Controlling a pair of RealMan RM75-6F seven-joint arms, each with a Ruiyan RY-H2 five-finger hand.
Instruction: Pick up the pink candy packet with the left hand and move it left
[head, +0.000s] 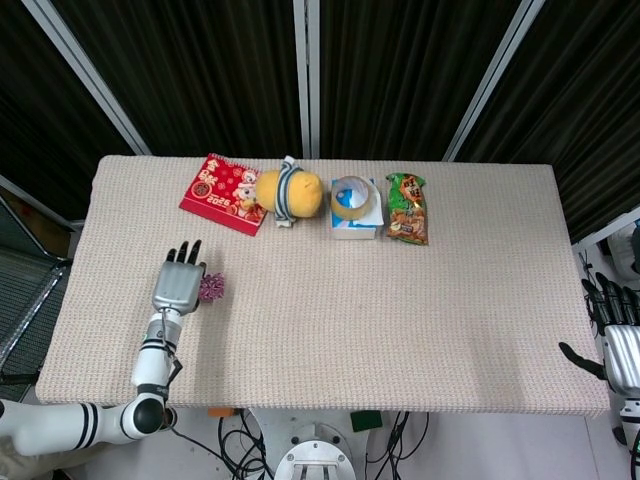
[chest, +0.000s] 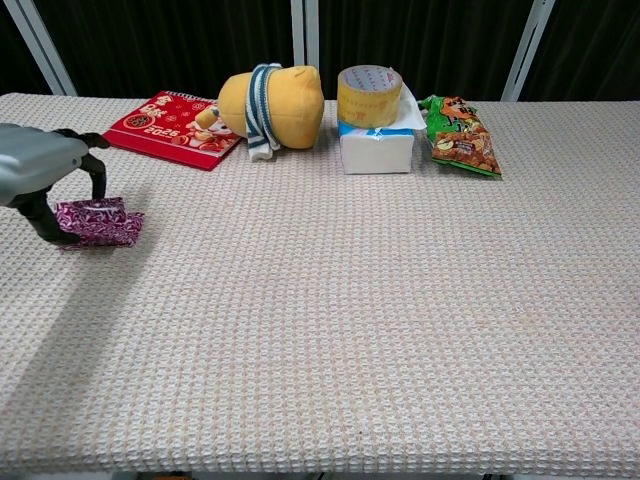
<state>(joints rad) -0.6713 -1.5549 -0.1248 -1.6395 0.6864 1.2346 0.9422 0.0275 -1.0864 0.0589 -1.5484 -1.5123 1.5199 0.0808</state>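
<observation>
The left hand, a smooth grey metal shell with dark fingers, gripped the pink candy packet at the far left of the counter. The fingers curled down around the packet, the thumb in front of it and another finger behind. The packet was a small crinkled foil pouch, magenta with a fine pale pattern, folded into a squat lump; whether it touched the cloth or hung just above it could not be told. In the head view it showed just beside the hand as a little pink tuft.

The right hand hung off the counter's right edge, its dark fingers spread and holding nothing.

The counter was covered in a beige, waffle-textured woven cloth. Along its far edge stood a row: a flat red calendar printed with cartoon figures, a rounded yellow plush toy wearing a striped scarf, a white rectangular box with a roll of tan tape on top, and a glossy green snack bag. Behind the counter hung dark pleated curtains divided by pale metal struts.
</observation>
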